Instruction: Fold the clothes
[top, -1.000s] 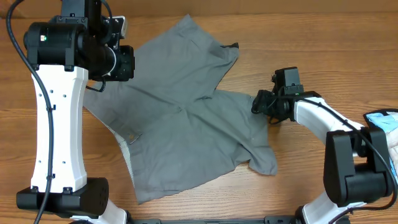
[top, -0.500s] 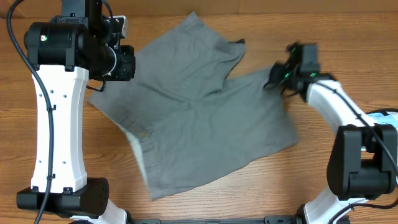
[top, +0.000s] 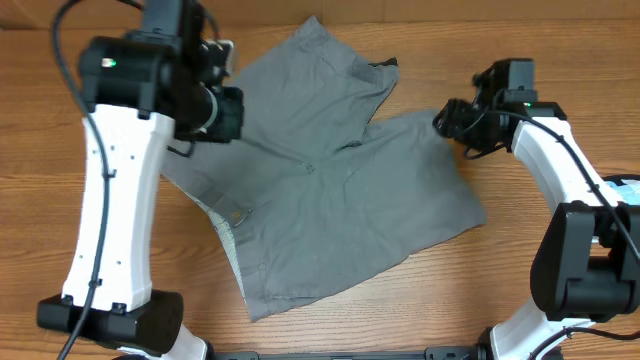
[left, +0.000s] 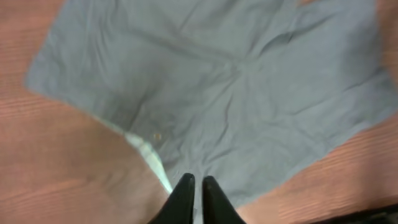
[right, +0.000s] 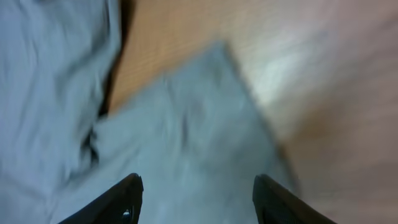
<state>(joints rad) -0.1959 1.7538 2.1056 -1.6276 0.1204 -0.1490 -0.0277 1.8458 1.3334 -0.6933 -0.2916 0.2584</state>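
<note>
The grey shorts (top: 330, 200) lie spread flat on the wooden table, both legs pointing to the upper right and the waistband with its pale inside strip (top: 232, 240) at the lower left. My left gripper (left: 194, 182) is shut and empty, held above the shorts (left: 236, 93) near the waistband. Its arm (top: 190, 95) stands over the upper left part of the cloth. My right gripper (right: 196, 186) is open and empty, just above the far corner of the right leg (right: 186, 124); it also shows in the overhead view (top: 452, 120).
A pale blue and white object (top: 625, 195) lies at the table's right edge. Bare wood (top: 540, 280) surrounds the shorts on the right and front.
The right gripper pulled the crumpled right leg out to the upper right, flattening it, then let go and opened. The left arm shifted right over the shorts.
</note>
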